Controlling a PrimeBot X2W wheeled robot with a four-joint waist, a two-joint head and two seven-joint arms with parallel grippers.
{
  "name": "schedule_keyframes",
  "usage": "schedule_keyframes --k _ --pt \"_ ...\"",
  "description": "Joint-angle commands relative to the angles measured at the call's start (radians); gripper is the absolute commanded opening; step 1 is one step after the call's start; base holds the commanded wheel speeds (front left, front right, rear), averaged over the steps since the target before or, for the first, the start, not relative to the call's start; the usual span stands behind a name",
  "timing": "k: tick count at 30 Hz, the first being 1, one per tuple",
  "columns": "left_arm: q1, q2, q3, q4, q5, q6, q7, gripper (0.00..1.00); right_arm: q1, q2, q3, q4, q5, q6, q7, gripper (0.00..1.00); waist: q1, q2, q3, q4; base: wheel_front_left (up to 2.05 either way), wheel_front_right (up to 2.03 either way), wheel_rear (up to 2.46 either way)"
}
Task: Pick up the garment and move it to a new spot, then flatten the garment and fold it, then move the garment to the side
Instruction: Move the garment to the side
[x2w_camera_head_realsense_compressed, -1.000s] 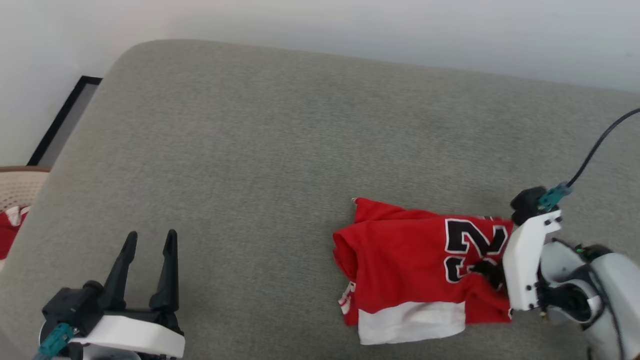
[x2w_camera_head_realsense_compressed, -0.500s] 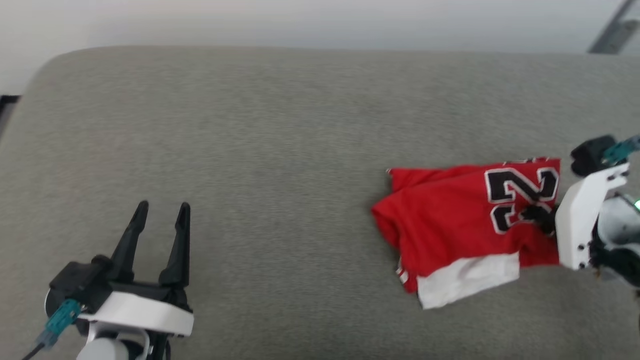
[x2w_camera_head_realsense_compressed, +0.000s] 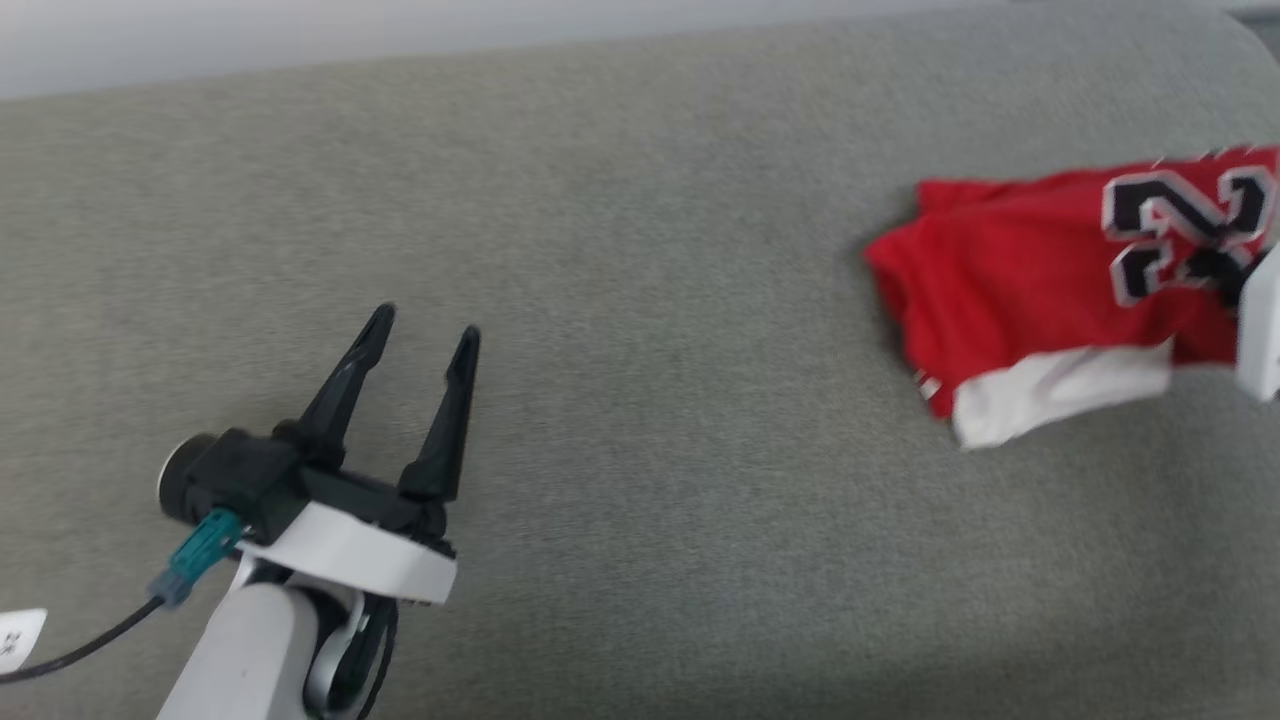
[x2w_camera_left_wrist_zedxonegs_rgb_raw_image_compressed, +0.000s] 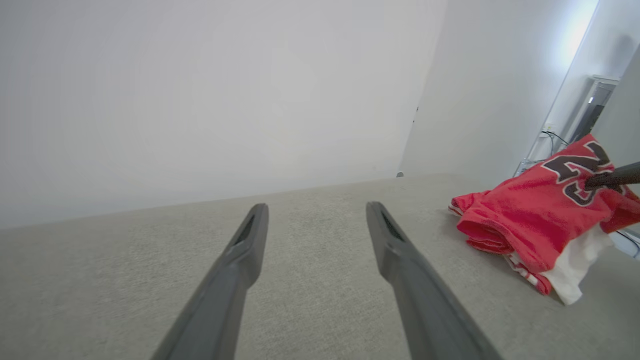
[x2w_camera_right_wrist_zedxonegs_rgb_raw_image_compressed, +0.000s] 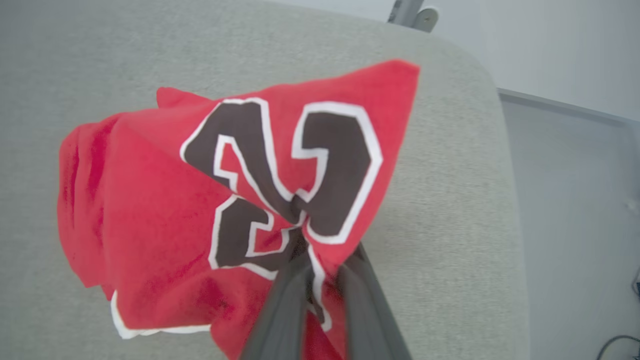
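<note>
Right claw (x2w_camera_right_wrist_zedxonegs_rgb_raw_image_compressed: 326, 254) clenched on the garment (x2w_camera_right_wrist_zedxonegs_rgb_raw_image_compressed: 165, 220), its two dark fingers pinching red cloth at the black, white-edged numerals. The fabric tents up toward the pinch and drapes away from it.

Head view: garment (x2w_camera_head_realsense_compressed: 1040, 290) sits at the far right of the grey padded surface (x2w_camera_head_realsense_compressed: 640, 250). It is bunched in folds, with a white sleeve panel (x2w_camera_head_realsense_compressed: 1060, 385) along its near edge and striped trim peeking out at the lower left corner. Right claw (x2w_camera_head_realsense_compressed: 1222, 268) enters from the right frame edge, dark tip on the numerals. Picture somewhat blurred here.

Left claw (x2w_camera_head_realsense_compressed: 428, 322) at lower left, well apart from the garment, fingers spread and grasping nothing. Teal connector (x2w_camera_head_realsense_compressed: 200, 550) and dark cable (x2w_camera_head_realsense_compressed: 80, 655) trail from its wrist.

Left wrist view: left claw (x2w_camera_left_wrist_zedxonegs_rgb_raw_image_compressed: 316, 207) has its two fingers parted over bare grey fabric, with a pale wall (x2w_camera_left_wrist_zedxonegs_rgb_raw_image_compressed: 200, 90) beyond. Garment (x2w_camera_left_wrist_zedxonegs_rgb_raw_image_compressed: 525, 220) is off to the right, its lower folds resting on the surface and its numbered part raised where the dark tip of the right claw (x2w_camera_left_wrist_zedxonegs_rgb_raw_image_compressed: 610, 177) grips it.
</note>
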Motion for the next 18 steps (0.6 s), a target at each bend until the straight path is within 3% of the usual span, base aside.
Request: schedule_keyframes --k 1,18 --pt "-0.019 0.003 -0.006 0.0 0.002 -0.003 -0.005 1.0 -0.021 -0.006 -0.005 0.009 -0.008 0.0 -0.013 0.0 0.0 0.0 0.025 -0.025 0.0 0.0 0.0" --pt "-0.215 0.028 -0.204 0.016 -0.015 -0.003 -0.005 1.0 -0.216 -0.044 -0.045 0.335 -0.213 0.0 -0.233 0.0 0.0 0.0 0.14 -0.066 0.0 0.0 0.0"
